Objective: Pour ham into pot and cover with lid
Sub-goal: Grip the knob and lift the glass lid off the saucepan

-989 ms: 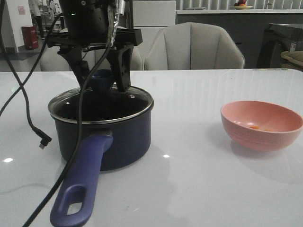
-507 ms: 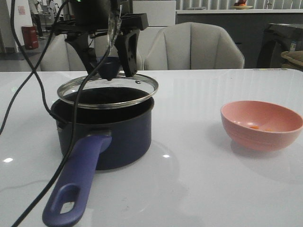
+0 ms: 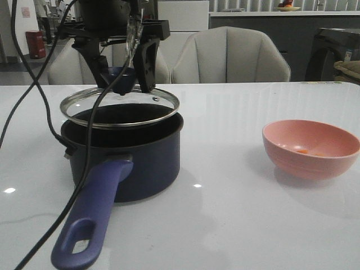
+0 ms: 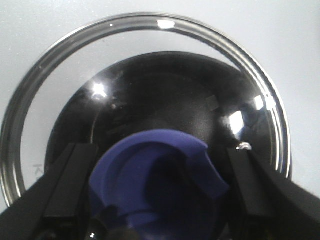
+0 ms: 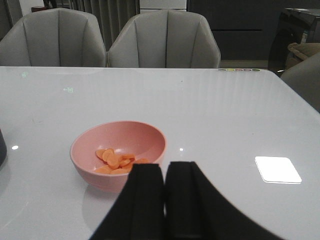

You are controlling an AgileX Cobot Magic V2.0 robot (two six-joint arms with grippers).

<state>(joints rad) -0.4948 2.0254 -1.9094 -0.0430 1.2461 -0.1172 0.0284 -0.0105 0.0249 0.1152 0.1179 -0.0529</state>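
My left gripper (image 3: 122,84) is shut on the purple-blue knob (image 3: 120,79) of the glass lid (image 3: 84,110) and holds it tilted just above the dark navy pot (image 3: 149,160). The pot's long handle (image 3: 93,214) points toward the front. In the left wrist view, the fingers (image 4: 70,185) flank the knob (image 4: 150,165), with the lid's steel rim (image 4: 150,19) and the pot's black inside (image 4: 165,95) beneath. The ham (image 5: 117,160) lies in the pink bowl (image 5: 87,170), just beyond my shut, empty right gripper (image 5: 165,170). The bowl (image 3: 310,163) stands at the right in the front view.
A black cable (image 3: 84,169) hangs from the left arm across the pot's front, and another loops at the left (image 3: 34,95). Grey chairs (image 3: 230,56) stand behind the white table (image 3: 225,225). A flat white square lies on the table right of the bowl.
The lid sat on the pot one second ago. My left gripper has lifted it by the knob, and since half a second ago has shifted it slightly left. The pot's handle swung slightly left.
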